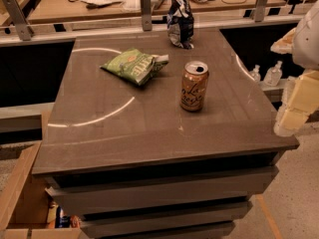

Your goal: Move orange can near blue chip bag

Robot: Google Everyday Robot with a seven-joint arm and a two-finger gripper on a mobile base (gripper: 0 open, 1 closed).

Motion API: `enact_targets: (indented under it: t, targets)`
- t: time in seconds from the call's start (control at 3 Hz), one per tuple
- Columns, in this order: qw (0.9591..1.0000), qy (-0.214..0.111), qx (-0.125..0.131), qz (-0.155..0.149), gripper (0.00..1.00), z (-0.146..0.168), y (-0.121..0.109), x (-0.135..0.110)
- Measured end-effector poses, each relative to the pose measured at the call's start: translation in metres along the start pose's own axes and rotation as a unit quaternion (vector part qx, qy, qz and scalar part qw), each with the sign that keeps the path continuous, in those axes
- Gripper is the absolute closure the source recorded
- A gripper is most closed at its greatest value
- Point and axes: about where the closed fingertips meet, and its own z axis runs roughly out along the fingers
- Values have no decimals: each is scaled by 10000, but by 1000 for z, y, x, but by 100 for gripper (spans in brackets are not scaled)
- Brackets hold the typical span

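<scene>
The orange can (194, 86) stands upright on the grey-brown table (124, 133), right of its middle, with its silver top open. The blue chip bag (180, 22) stands upright at the table's far edge, well behind the can. The gripper (295, 109) shows as pale cream parts at the right edge of the view, beside the table's right side and apart from the can. It holds nothing that I can see.
A flat green chip bag (135, 64) lies left of the can, near the table's middle back. Small clear bottles (273, 74) stand on a ledge to the right. A railing (145, 6) and a cluttered desk run behind. A cardboard box (22, 198) sits at lower left.
</scene>
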Motion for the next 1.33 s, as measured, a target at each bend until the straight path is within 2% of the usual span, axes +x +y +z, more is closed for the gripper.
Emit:
enact_targets:
  t: [0.33,0.67,1.0,1.33]
  targets:
    - [10000,-43,31,18,0,-1,0,-1]
    - [9991,-329,78,268,0,1,-1,-1]
    - [9881,-1156,163,999,0,14,-3,1]
    - [9710,-1914,316,1394,0,25,-4,-5]
